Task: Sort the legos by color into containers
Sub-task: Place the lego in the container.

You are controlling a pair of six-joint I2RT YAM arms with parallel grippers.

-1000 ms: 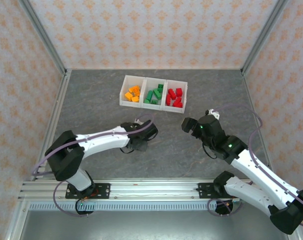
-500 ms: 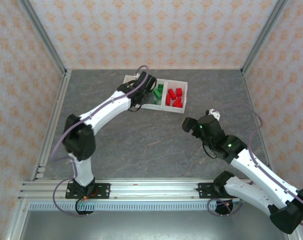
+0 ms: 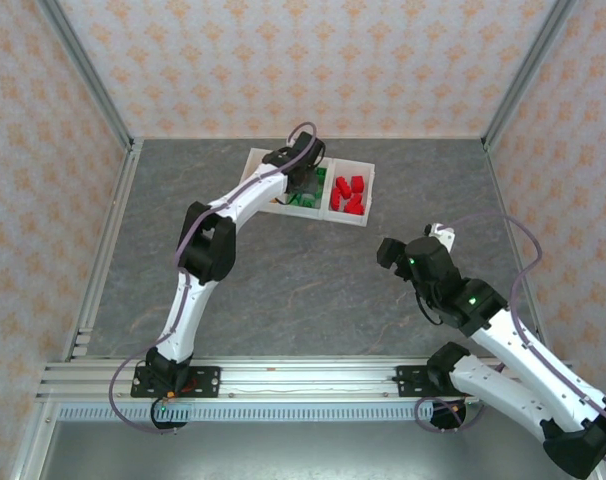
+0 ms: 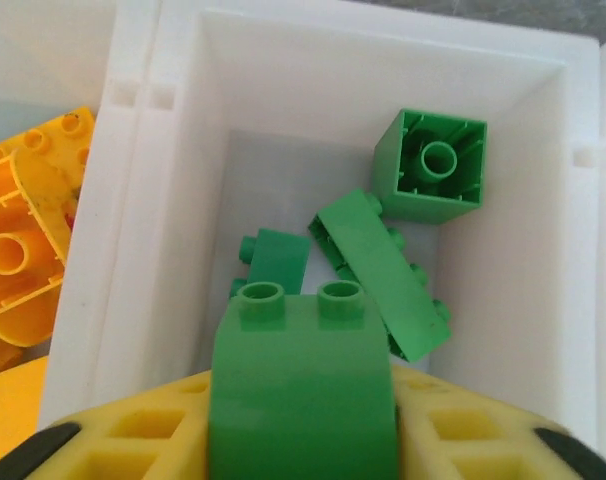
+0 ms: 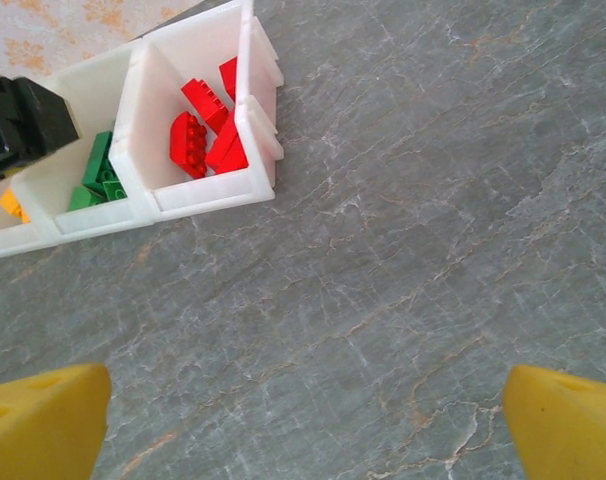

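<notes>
The containers are one white three-compartment tray (image 3: 351,219) at the back of the table. My left gripper (image 3: 305,180) hangs over its middle compartment (image 4: 133,200). It is opening around a green lego (image 4: 301,380), which sits between the yellow fingers (image 4: 123,430) with its two studs pointing forward. Below it lie other green legos (image 4: 383,265). Orange legos (image 4: 23,240) fill the left compartment and red legos (image 3: 349,194) the right one (image 5: 208,195). My right gripper (image 3: 391,250) is open over bare table (image 5: 308,420), well short of the tray.
The grey marbled table top (image 3: 283,290) stretches between the tray and the arm bases. Patterned walls and metal frame posts (image 3: 88,75) close the cell on three sides. The left arm (image 3: 208,245) reaches diagonally across the table's left half.
My left arm swung from mid-table up to the tray, first over the left compartment, then over the middle one. The right arm drew back slightly toward the near right.
</notes>
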